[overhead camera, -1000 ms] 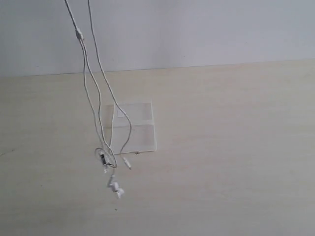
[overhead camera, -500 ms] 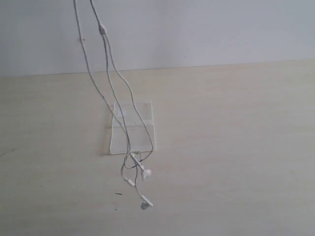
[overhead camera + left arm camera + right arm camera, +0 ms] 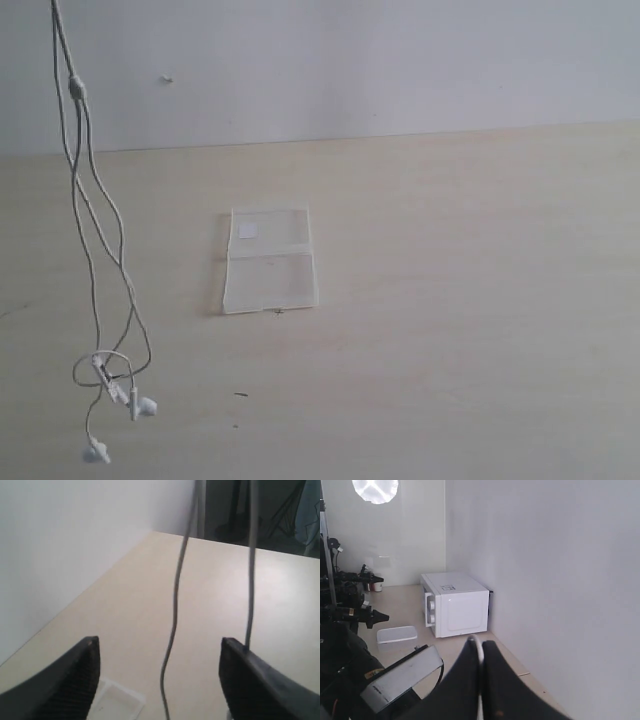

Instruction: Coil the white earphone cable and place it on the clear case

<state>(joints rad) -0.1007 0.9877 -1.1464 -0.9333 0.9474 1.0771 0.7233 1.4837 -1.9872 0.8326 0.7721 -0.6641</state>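
The white earphone cable hangs in two strands from above the exterior view's top left. Its inline remote is high up. A small loop and the two earbuds dangle low at the left, well left of the clear case. The case lies flat and opened on the table, sticker on its far half. My right gripper is shut on a loop of the cable. My left gripper is open wide, with a cable strand hanging between its fingers and another beside one finger. Neither gripper shows in the exterior view.
A white microwave and a flat white lidded box stand by the wall in the right wrist view, with arm hardware to the left of my gripper. A corner of the case shows under my left gripper.
The hanging cable has swung from over the case to the far left, and its earbuds now dangle lower and left of the case. The case has not moved.
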